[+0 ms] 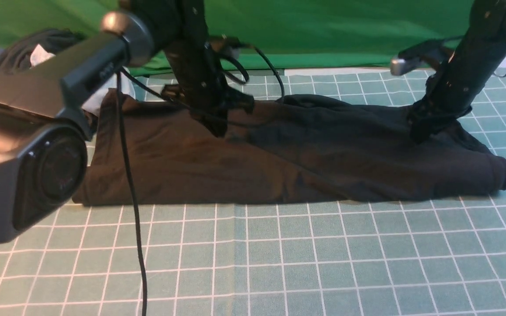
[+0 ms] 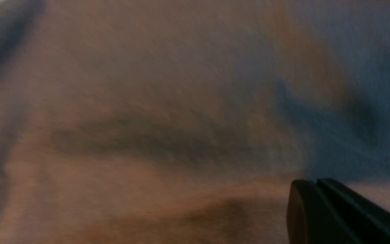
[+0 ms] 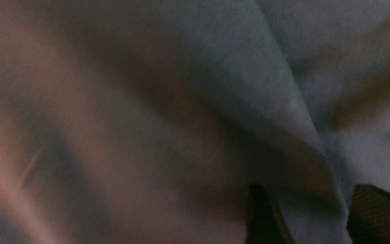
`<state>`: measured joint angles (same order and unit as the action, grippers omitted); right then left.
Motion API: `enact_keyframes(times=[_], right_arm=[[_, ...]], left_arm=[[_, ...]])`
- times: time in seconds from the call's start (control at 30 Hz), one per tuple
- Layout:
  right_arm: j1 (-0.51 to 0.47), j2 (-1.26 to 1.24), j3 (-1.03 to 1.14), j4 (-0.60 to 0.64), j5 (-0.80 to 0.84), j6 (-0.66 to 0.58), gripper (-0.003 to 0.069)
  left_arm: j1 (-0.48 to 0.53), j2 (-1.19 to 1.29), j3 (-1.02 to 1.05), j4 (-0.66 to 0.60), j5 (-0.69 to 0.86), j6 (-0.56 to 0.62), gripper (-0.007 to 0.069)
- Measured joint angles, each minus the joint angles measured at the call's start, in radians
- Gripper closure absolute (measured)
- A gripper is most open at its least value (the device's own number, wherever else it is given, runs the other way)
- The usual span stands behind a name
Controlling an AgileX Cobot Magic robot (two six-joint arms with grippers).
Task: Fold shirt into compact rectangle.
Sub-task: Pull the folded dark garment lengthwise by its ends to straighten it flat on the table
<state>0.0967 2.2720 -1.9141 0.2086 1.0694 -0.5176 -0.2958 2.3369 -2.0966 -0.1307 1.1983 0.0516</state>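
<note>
The shirt (image 1: 323,158) lies on the tabletop (image 1: 279,259) as a long, low band, stretched from the left side to the right and folded over on itself. Its near edge runs fairly straight along the grid lines. Its right end is rounded and thicker, and the chest print does not show.

The left arm (image 1: 191,52) reaches down onto the cloth a little left of the middle, near the far edge of the band. The left jaws are pressed together. In the left wrist view, cloth fills the frame beyond them, and I cannot tell whether any of it is pinched.

The right arm (image 1: 468,70) comes down on the right part of the shirt, where the cloth bunches up around its tip. The right jaws stand apart, with a raised ridge of cloth between them.

A black cable (image 1: 130,188) hangs in front on the left. At the far left corner, apart from the shirt, sits a heap of dark clothes (image 1: 20,52). A green cloth (image 1: 323,26) hangs behind.
</note>
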Motion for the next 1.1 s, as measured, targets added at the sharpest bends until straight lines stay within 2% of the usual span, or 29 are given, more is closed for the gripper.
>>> enact_keyframes(times=[0.23, 0.5, 0.57, 0.67, 0.73, 0.97, 1.1], right_arm=[[-0.01, 0.009, 0.0, -0.004, -0.089, -0.007, 0.0314], [-0.017, 0.052, -0.001, -0.002, -0.044, -0.004, 0.0324], [-0.017, 0.052, -0.002, 0.001, -0.036, -0.003, 0.0372], [-0.017, 0.052, -0.009, 0.006, -0.016, -0.005, 0.0554], [-0.018, 0.046, -0.01, 0.006, -0.008, -0.009, 0.0618], [-0.018, -0.03, -0.042, 0.002, 0.028, -0.011, 0.0648], [-0.02, -0.078, -0.05, 0.002, -0.02, -0.011, 0.0649]], left_arm=[[-0.009, 0.0, 0.007, 0.004, -0.023, 0.001, 0.0613], [-0.009, 0.0, 0.008, 0.001, -0.023, 0.007, 0.0613], [-0.009, 0.0, 0.008, 0.0, -0.023, 0.008, 0.0613], [-0.009, 0.0, 0.008, 0.0, -0.023, 0.008, 0.0613], [-0.009, 0.0, 0.008, 0.0, -0.023, 0.008, 0.0613], [-0.009, 0.0, 0.008, 0.0, -0.023, 0.012, 0.0613], [-0.009, 0.0, 0.008, 0.0, -0.023, 0.013, 0.0613]])
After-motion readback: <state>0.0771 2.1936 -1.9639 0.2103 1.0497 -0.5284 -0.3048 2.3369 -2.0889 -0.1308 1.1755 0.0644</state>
